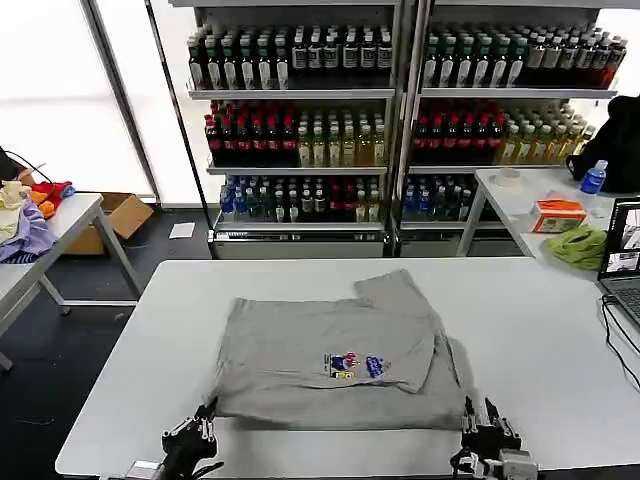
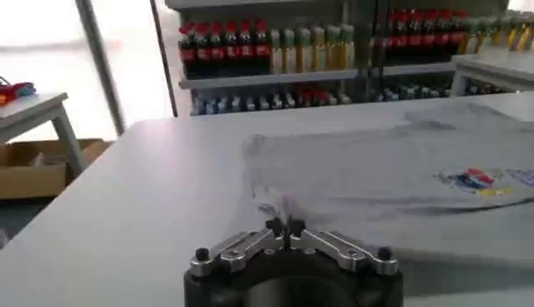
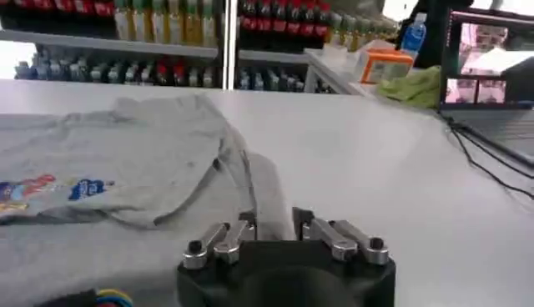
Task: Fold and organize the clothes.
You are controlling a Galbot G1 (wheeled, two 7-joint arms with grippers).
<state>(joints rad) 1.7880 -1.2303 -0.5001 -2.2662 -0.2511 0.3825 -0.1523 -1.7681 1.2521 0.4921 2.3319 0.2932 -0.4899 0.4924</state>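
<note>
The clothes here are one light grey shirt (image 1: 330,360), lying folded and flat in the middle of the white table (image 1: 530,330). Its small multicoloured print (image 1: 355,365) faces up, and a sleeve is folded over at the far right. My left gripper (image 1: 205,420) sits at the shirt's near left corner, at the table's front edge. In the left wrist view the left gripper (image 2: 284,225) is shut, fingertips meeting just short of the shirt's (image 2: 375,167) corner. My right gripper (image 1: 486,418) sits at the near right corner. There the right gripper (image 3: 275,221) is open, facing the shirt's (image 3: 125,158) right edge.
Drink shelves (image 1: 400,110) stand behind the table. A side table at the right holds a laptop (image 1: 622,250), a green cloth (image 1: 580,245), an orange box (image 1: 557,213) and a water bottle (image 1: 593,178). Black cables (image 1: 620,340) trail over the table's right edge. Another table with clothes (image 1: 30,225) stands left.
</note>
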